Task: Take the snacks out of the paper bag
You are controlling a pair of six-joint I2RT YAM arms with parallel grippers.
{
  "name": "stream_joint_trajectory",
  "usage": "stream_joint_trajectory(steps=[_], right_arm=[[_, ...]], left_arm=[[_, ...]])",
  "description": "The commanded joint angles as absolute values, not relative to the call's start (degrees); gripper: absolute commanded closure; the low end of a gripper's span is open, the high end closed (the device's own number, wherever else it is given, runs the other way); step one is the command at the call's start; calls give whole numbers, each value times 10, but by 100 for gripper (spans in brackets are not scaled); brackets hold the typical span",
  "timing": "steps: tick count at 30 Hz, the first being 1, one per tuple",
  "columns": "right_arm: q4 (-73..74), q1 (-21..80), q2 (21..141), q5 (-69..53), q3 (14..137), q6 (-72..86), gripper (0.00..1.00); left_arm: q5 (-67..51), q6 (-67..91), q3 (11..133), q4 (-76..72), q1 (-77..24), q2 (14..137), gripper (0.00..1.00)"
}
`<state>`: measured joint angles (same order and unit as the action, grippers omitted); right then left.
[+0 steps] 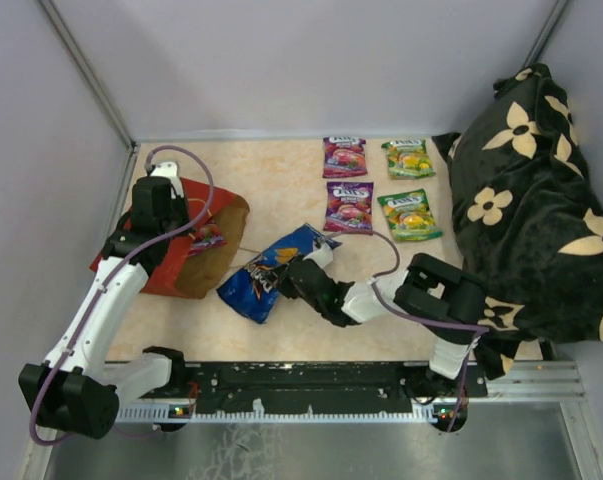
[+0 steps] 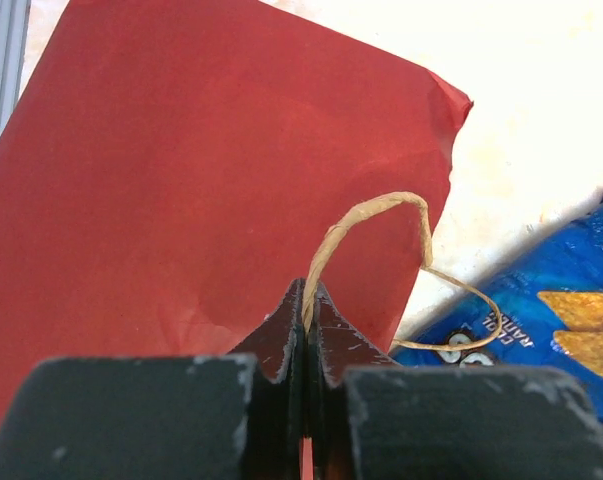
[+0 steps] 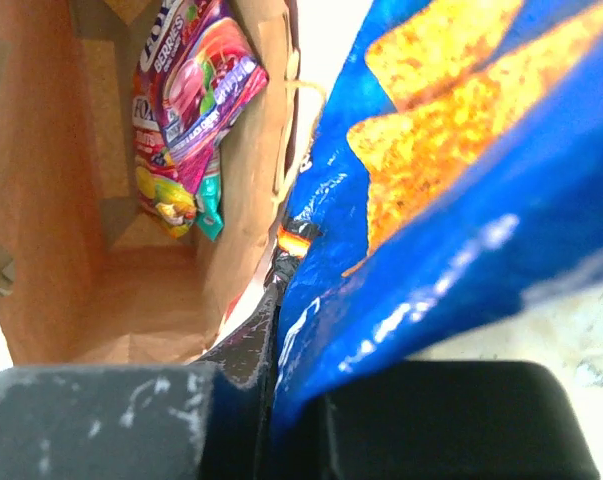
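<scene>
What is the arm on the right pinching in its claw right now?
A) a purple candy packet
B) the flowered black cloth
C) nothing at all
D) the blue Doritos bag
D: in the right wrist view the right gripper is shut on the edge of the blue Doritos bag, which lies on the table beside the red paper bag.
</scene>
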<state>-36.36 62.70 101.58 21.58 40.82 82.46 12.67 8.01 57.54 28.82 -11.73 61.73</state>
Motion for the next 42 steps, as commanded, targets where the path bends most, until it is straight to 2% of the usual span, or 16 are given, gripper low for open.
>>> stream_joint_trajectory(steps=[1, 10, 18, 26, 30, 38, 39, 41, 42], right_arm=[[-303, 582, 968, 171, 447, 712, 100], [-203, 526, 875, 130, 543, 603, 100], [-180, 486, 922, 111, 693, 578, 100], [-163, 445, 1067, 108, 897, 579, 100], [-167, 434, 1185, 116, 1031, 578, 100], [-134, 409, 1474, 156, 1461, 563, 100], [-144, 408, 1489, 167, 1473, 561, 100], [-181, 407, 1485, 174, 1408, 557, 100], [-214, 408, 1471, 172, 1348, 559, 94]], left_arm=[[152, 88, 569, 291, -111, 614, 98], [162, 97, 565, 298, -109, 618, 99], [141, 127, 531, 317, -109, 587, 100], [72, 190, 484, 328, -109, 531, 100], [42, 206, 461, 324, -110, 512, 100], [30, 196, 447, 329, -110, 515, 100], [28, 196, 446, 329, -110, 514, 100], [25, 195, 445, 328, -110, 514, 100], [22, 196, 444, 328, -111, 514, 100]])
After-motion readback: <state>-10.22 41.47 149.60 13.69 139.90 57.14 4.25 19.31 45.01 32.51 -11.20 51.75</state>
